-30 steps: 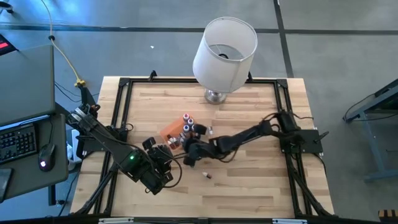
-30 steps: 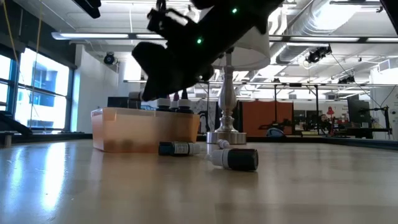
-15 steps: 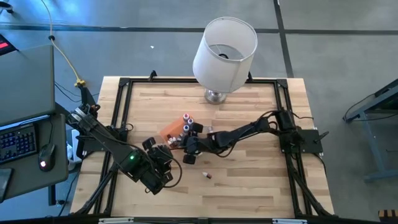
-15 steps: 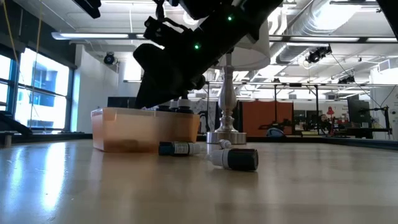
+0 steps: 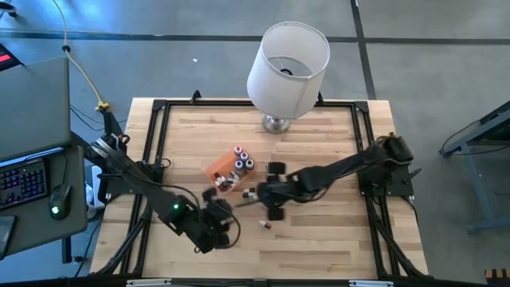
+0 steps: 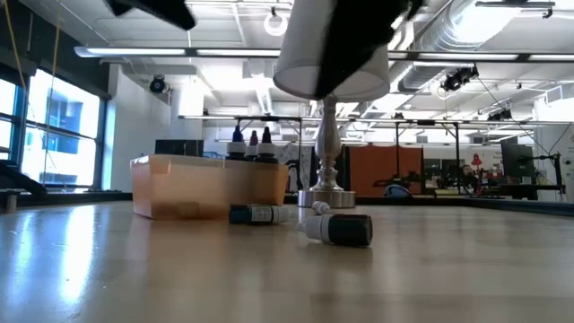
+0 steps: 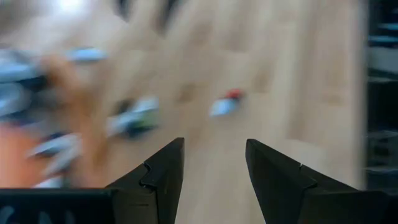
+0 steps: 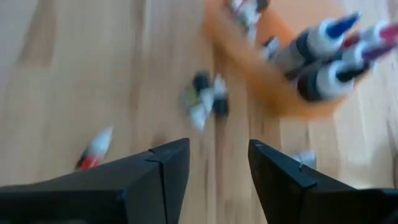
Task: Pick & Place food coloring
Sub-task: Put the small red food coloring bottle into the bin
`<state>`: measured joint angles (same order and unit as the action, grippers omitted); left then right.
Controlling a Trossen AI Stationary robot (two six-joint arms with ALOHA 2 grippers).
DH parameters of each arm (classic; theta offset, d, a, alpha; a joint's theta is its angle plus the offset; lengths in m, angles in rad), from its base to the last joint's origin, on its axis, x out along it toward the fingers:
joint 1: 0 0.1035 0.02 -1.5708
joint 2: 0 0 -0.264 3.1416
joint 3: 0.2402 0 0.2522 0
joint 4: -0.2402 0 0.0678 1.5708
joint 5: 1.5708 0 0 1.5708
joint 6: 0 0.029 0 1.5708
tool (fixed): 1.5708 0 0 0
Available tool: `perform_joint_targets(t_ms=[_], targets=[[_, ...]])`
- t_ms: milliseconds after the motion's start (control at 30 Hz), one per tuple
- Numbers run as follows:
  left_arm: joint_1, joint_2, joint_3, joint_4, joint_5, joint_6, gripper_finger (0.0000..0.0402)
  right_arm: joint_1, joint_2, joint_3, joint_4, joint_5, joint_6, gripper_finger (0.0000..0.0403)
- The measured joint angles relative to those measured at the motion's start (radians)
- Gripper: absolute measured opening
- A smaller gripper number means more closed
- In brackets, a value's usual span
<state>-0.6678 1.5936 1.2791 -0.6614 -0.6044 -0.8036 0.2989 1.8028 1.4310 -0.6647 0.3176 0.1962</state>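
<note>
Food coloring bottles [image 5: 241,160] stand in orange tray [image 5: 218,169]; right end effector [image 5: 275,191] and left end effector [image 5: 221,217] are partly open, empty.

No legible text anywhere.

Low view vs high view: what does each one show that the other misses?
Only the low view: three bottles stand upright above the orange tray's rim, and the room behind.

Only the high view: both arms over the table, with the left gripper near the front and the right gripper beside the tray, plus a red-capped bottle lying apart.

Both: tray, lamp, bottles lying on the table.
</note>
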Motion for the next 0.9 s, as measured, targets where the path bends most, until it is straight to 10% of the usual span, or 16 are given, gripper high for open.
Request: perform_joint_targets(t_ms=[267,567,900], targets=[[0.034,0.057,-0.248,0.731,0.174,0.354,0.017,0.102,-0.225,-0.27,0.008,0.069,0.16,0.0132],[0.22,0.214,-0.272,0.889,0.423,0.468,0.017,0.14,-0.494,-0.784,0.554,0.034,0.135,0.0123],[0.318,0.346,-0.264,1.022,0.608,0.511,0.017,0.12,-0.7,-0.999,0.81,0.02,0.115,0.0123]])
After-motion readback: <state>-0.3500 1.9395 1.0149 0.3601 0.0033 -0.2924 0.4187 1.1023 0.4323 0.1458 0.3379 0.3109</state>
